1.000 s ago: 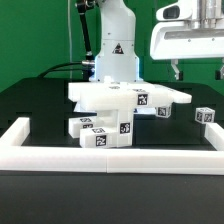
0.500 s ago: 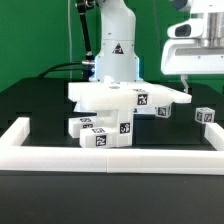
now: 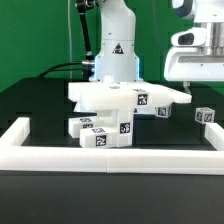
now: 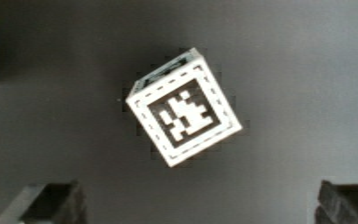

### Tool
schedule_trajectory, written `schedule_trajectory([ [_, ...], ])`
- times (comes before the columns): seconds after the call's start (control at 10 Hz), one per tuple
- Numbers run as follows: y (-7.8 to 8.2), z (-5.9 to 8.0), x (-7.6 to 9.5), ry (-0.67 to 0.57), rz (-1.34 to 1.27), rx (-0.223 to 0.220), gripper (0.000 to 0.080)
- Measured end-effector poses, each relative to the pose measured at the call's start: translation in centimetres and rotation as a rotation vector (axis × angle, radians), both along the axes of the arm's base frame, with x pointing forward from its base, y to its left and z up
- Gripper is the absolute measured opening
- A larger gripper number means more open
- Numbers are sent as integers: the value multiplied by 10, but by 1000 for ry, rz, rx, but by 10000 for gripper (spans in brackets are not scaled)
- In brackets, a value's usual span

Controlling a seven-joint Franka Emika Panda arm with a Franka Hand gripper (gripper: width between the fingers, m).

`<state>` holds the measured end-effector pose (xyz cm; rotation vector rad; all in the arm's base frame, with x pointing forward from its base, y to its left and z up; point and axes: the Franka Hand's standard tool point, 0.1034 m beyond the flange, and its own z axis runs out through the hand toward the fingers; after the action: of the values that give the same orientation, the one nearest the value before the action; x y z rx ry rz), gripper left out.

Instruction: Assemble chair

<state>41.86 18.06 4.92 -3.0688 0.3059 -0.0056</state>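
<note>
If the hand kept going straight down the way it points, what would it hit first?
Probably the small tagged cube on the black table beneath the open hand; depth is unclear.

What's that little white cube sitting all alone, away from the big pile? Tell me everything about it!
The little cube looks like matte white plastic, with a square black-and-white tag on the face turned toward the camera. It sits flat on the black table, toward the exterior view's right, well apart from the pile of white chair pieces. Nothing touches it except the table under it. It is too small to make out more detail.
</note>
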Motion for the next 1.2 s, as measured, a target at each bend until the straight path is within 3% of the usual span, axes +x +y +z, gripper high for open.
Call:
schedule_trajectory([
  [0.3, 7, -16, -8, -27, 95, -4, 649],
  [0.7, 4, -40, -15, -42, 110, -18, 649],
  [1.0, 3, -41, -13, -46, 116, -18, 649],
  [1.2, 3, -41, -13, -46, 117, -19, 395],
])
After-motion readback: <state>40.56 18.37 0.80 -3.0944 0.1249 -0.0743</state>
